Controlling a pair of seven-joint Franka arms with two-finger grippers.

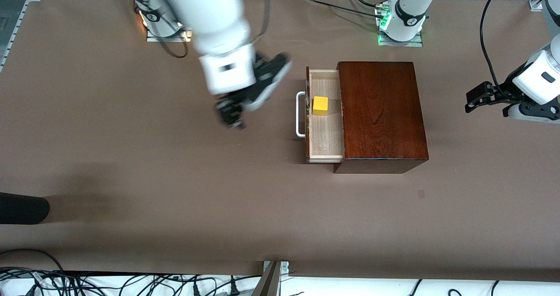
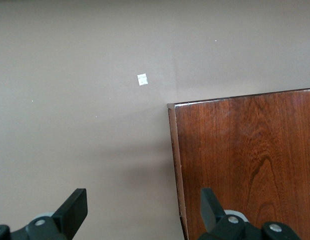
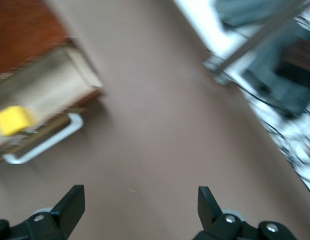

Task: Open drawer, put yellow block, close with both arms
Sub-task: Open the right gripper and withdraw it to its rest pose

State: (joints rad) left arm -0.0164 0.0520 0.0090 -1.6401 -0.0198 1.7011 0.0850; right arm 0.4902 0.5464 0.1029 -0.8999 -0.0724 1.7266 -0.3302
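**Closing time: block's in, drawer's out**

With the yellow block [image 1: 320, 105] already sitting in the pulled-out drawer [image 1: 326, 132], looks like only the closing step is left, so here's how to do it without making a mess.

Starting big: brown table [image 1: 131, 164], nothing in the way of the push as far as visible. Then the glossy reddish-brown box [image 1: 383, 112], sitting toward the left arm's end of the table, drawer sticking out toward the right arm's end. Probably light enough to skid if shoved from one end only, hence the two-arm thing.

Right gripper [image 1: 230, 112], hovering over bare table just off the white handle [image 1: 300, 114], fingers spread wide and empty in the right wrist view [image 3: 139, 210]. Looks blurred. Best bet: line up square with the dark drawer front and push flat against it near the handle's middle, slow and straight, so the tray doesn't rack sideways.

Left gripper [image 1: 481, 96], over the table well off the box's closed end, also released and holding nothing, with the box top showing under one finger in the left wrist view [image 2: 139, 212]. Brace against that end before any pushing starts.

Smallest last: the block, resting in the tray right up by the drawer front, in the half farther from the front camera. Should clear the box fine, but go gentle anyway so it doesn't hop.
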